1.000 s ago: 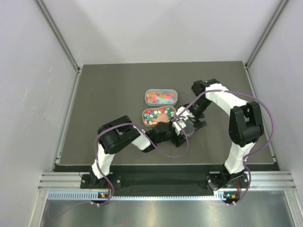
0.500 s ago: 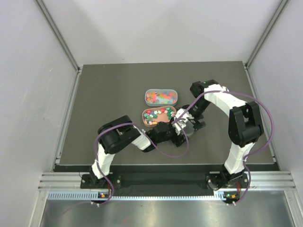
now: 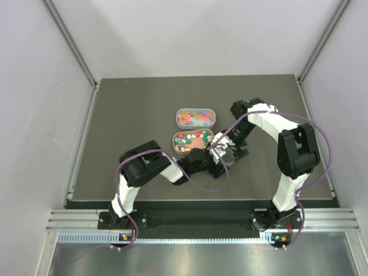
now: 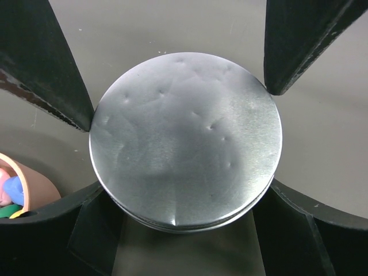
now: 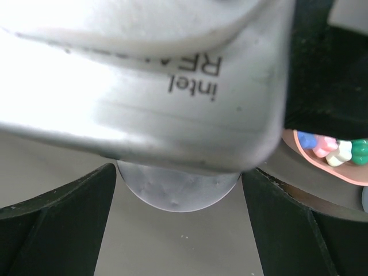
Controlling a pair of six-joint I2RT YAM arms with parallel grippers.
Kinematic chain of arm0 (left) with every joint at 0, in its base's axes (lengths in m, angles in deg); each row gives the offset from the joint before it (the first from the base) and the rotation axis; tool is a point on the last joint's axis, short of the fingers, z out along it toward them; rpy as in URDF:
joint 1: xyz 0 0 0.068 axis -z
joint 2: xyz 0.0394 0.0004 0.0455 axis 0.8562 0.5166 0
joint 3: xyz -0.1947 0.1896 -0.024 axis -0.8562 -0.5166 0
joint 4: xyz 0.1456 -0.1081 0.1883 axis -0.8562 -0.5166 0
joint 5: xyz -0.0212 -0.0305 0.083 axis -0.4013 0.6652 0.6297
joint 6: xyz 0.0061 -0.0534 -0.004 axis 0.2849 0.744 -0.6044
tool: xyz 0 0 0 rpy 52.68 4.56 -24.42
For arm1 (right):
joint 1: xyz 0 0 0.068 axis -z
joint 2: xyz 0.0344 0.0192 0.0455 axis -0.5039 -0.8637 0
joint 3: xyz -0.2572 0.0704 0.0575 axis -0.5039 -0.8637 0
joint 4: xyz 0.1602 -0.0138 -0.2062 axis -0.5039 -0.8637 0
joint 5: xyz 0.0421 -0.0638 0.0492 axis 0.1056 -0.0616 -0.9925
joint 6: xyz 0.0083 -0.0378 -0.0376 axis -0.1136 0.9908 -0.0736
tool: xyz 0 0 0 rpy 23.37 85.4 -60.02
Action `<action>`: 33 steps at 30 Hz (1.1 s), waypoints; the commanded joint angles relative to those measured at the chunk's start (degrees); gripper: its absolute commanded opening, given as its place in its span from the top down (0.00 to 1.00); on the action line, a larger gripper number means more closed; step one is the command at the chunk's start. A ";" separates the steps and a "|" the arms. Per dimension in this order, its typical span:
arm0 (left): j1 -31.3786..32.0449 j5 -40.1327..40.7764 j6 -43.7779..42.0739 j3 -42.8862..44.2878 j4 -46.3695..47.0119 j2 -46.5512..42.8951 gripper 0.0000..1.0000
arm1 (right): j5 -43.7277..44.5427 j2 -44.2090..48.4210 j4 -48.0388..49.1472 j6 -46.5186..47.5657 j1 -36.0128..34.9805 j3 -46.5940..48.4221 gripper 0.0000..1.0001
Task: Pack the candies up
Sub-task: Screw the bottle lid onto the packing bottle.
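Note:
A small round jar with a dented silver lid (image 4: 184, 138) stands on the dark table right of the trays; its contents are hidden. My left gripper (image 4: 185, 190) is shut on the jar, a finger at each lower side. My right gripper (image 5: 178, 184) closes on the lid (image 5: 178, 195) from the opposite side; its fingers (image 4: 52, 69) do not yet grip the rim. In the top view both grippers meet at the jar (image 3: 226, 154). Candies (image 3: 191, 140) in mixed colours fill a brown tray (image 3: 175, 138); more candies (image 3: 195, 118) lie in a clear tub.
The brown tray's corner (image 4: 40, 184) sits just left of the jar, and its rim also shows in the right wrist view (image 5: 345, 178). The left wrist camera body (image 5: 172, 75) blocks most of the right wrist view. Grey walls enclose the table (image 3: 132, 109).
The right wrist has shifted slightly left and turned a little over the jar. The left arm, jar and trays stay where they were.

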 commanded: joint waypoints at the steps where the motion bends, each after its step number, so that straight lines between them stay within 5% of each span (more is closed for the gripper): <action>1: -0.62 3.28 -2.91 -2.52 -23.48 6.02 0.34 | 1.75 -0.68 -2.17 -0.29 -2.98 -1.63 0.12; 12: -0.62 3.11 -2.64 -2.70 -23.57 5.49 0.34 | 6.49 2.83 9.25 -13.20 -3.25 -9.09 0.19; 25: -0.62 2.67 -2.20 -3.40 -23.31 3.39 0.34 | 7.11 2.40 21.21 -39.83 -3.69 -15.16 0.21; 33: -0.53 3.11 -2.38 -3.40 -23.57 2.94 0.32 | 7.02 4.42 23.06 -43.62 -3.77 -17.54 0.20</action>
